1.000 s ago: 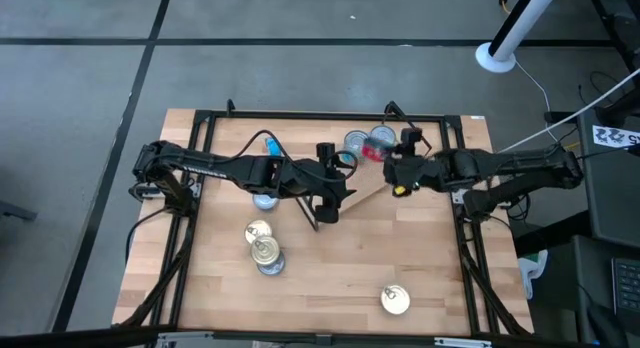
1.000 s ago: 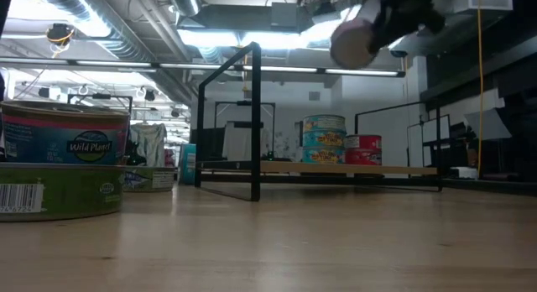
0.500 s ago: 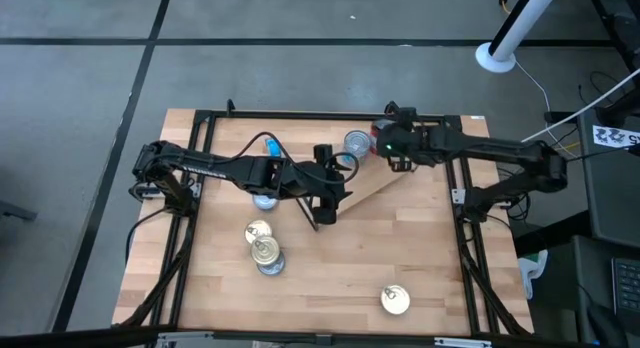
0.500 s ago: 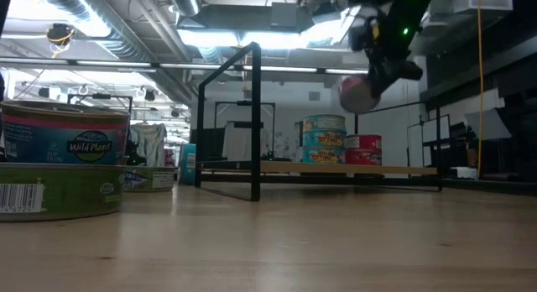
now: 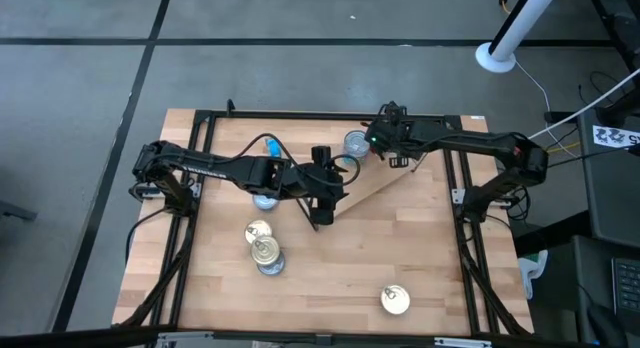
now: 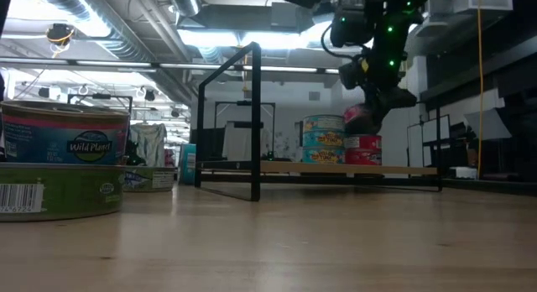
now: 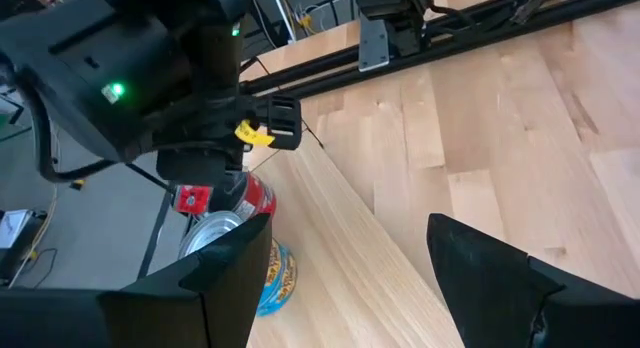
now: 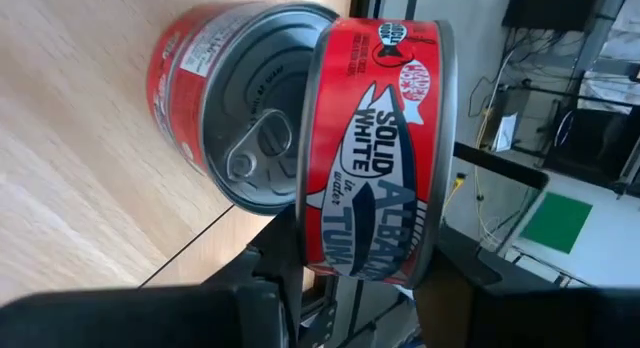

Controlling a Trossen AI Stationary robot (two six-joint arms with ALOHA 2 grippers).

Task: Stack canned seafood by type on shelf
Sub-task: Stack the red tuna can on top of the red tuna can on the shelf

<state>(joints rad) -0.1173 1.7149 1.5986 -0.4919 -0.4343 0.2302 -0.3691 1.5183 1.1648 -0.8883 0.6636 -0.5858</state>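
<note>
Tuna is what your right gripper (image 8: 350, 278) has hold of: a small round flat red tin (image 8: 375, 148) with a silver rim and a fish drawing with white lettering on its side, pinched between the two dark fingers at a moderate opening. You hold it nearly upright, its flat faces about level, so its short axis stands near vertical and its printed side wall faces the camera. Just beyond the claw a second red tin with a silver pull-tab lid (image 8: 235, 113) rests on another red tin on the light-wood shelf board (image 8: 70, 168), lid up. In the low view you see the held tin (image 6: 359, 117) hanging just above that resting red tin (image 6: 363, 149), beside a stack of blue and yellow tins (image 6: 323, 139) on the shelf (image 6: 336, 169). From above, your right gripper (image 5: 385, 140) is at the far end of the shelf, next to a silver-lidded tin (image 5: 356, 143). Your left gripper (image 5: 325, 208) waits well to the side over the table, fingers spread wide and holding nothing.
</note>
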